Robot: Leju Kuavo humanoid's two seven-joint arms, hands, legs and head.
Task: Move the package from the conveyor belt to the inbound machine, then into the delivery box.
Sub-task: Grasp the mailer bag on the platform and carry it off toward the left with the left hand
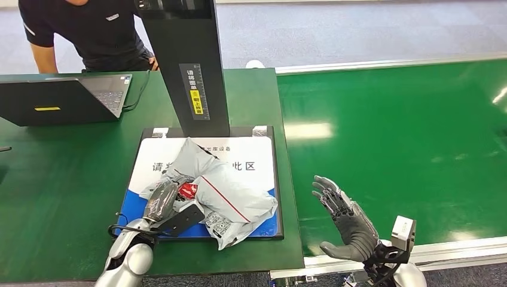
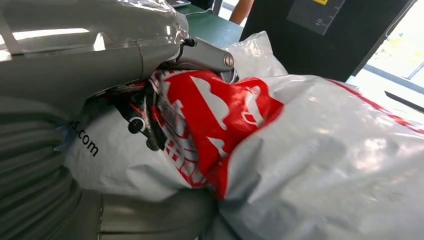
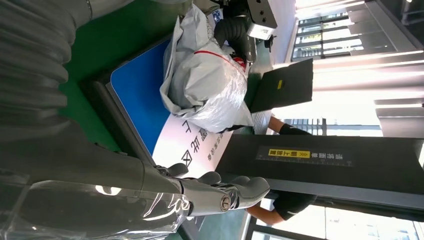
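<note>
Package (image 1: 224,191) — a crumpled grey poly mailer with a thin red stripe — lies on the inbound machine's platform (image 1: 263,149) in the head view, the left hand (image 1: 162,200) grasping its near end; the right hand (image 1: 347,221) hovers over the conveyor belt (image 1: 406,143), fingers spread, released. The left wrist view adds red-and-white print under the fingers (image 2: 142,125). The right wrist view shows the mailer's glossy far end.

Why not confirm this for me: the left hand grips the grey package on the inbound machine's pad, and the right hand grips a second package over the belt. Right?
Not quite. The right hand holds nothing; its fingers are spread open above the green belt, as the head view shows. The left hand does grip the grey package on the pad.
</note>
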